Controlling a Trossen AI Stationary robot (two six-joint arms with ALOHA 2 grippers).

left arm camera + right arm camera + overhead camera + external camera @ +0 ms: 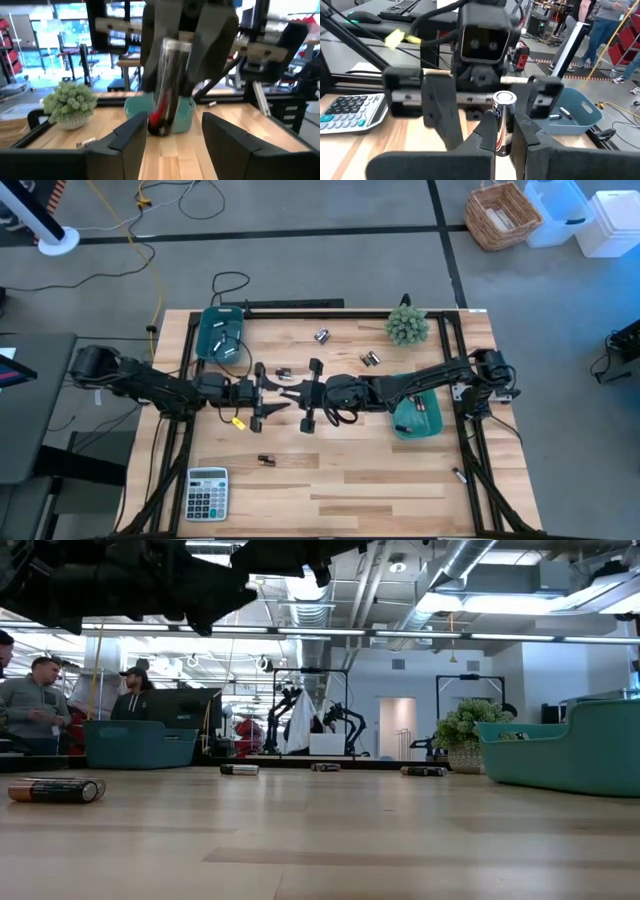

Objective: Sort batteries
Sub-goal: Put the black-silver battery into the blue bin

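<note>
Both arms reach toward the middle of the counter (350, 480) and meet there, tip to tip. The right hand (504, 131) has its fingers clamped on one upright battery (503, 122), silver with a dark and red wrap. The left hand (172, 132) faces it with its fingers apart, one on each side of that same battery and not touching it. In the high view the two hands (268, 392) (312, 393) sit close together above the bare wood.

Loose batteries lie scattered on the counter: a pair near the far edge (322, 335), some beside the small green plant (407, 325), two near the front (266, 460), one at the right rail (459, 475). A teal bin (220, 335) on the left side holds several; a second teal bin (418, 420) lies partly under the right arm. A grey calculator (207, 493) rests at the front left corner.

In the low view both hands are cut off at the upper edge. People stand in the room behind.
</note>
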